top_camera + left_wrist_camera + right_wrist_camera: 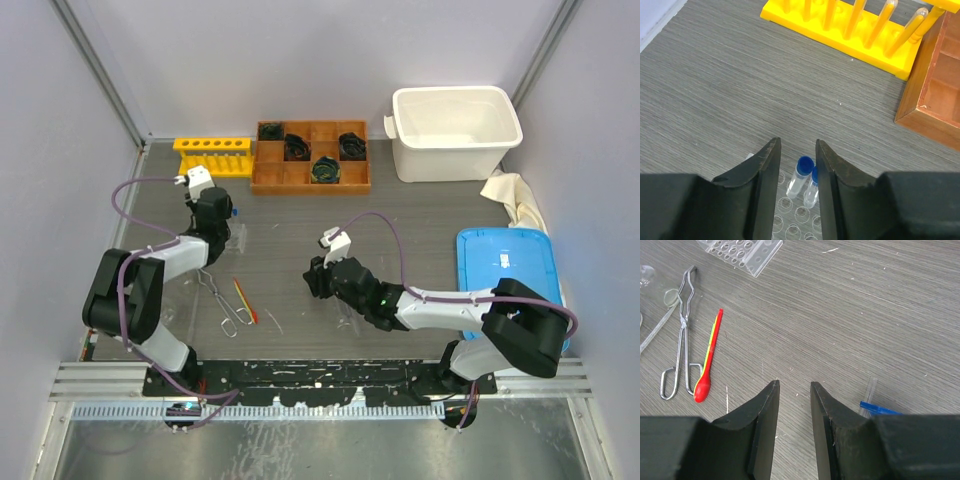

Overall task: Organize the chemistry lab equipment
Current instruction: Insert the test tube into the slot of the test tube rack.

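My left claw [797,145] stood apart over two blue-capped test tubes [799,176] upright in a clear holder [785,205], short of the yellow tube rack [850,31], my right claw [794,386] apart and empty, so closing off-centre could have tipped a tube or dragged the holder.

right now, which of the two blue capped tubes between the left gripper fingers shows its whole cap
The left tube in the left wrist view, standing in the gap; the other tube has its cap half behind a finger.
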Controlling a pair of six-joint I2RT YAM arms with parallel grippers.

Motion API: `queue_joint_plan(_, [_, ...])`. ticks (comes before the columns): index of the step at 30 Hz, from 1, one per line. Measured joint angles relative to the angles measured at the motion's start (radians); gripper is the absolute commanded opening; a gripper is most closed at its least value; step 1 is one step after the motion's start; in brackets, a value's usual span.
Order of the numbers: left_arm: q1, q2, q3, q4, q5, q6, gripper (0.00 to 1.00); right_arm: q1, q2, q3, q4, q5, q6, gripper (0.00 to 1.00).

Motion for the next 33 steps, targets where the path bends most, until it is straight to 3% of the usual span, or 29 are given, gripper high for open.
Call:
queue_joint_plan(5, [0.0,-0.006,0.004,-0.034,0.0,-0.013,0.45,-0.003,0.0,-0.003,0.0,-0.01,0.003,0.37])
queue_joint_plan(11, [0.0,-0.149,0.005,-0.135,0.001,-0.057,0.43,-0.004,0.0,-0.003,0.0,-0.024,0.018,0.37])
queue_joint_plan(13, [0.0,-0.23,0.013,-0.19,0.008,-0.082,0.32,-0.004,0.0,-0.003,0.0,-0.026,0.021,0.37])
queue_joint_plan(15, [0.0,-0.301,0.028,-0.256,0.033,-0.108,0.04,-0.004,-0.002,-0.003,-0.005,-0.026,0.023,0.37])
queue_joint_plan(16, [0.0,-0.33,0.04,-0.298,0.048,-0.124,0.01,-0.004,-0.006,-0.003,-0.011,-0.026,0.023,0.37])
queue_joint_plan(21, [0.0,-0.361,0.13,-0.537,0.15,-0.211,0.0,-0.004,-0.038,-0.002,-0.055,-0.015,0.023,0.37])
queue_joint_plan(27, [0.0,-0.267,0.137,-0.786,0.306,-0.264,0.0,-0.004,-0.09,0.002,-0.114,0.002,0.03,0.37])
queue_joint_plan(33, [0.0,-0.265,0.12,-0.916,0.416,-0.294,0.0,-0.004,-0.119,0.016,-0.172,0.011,0.048,0.37])
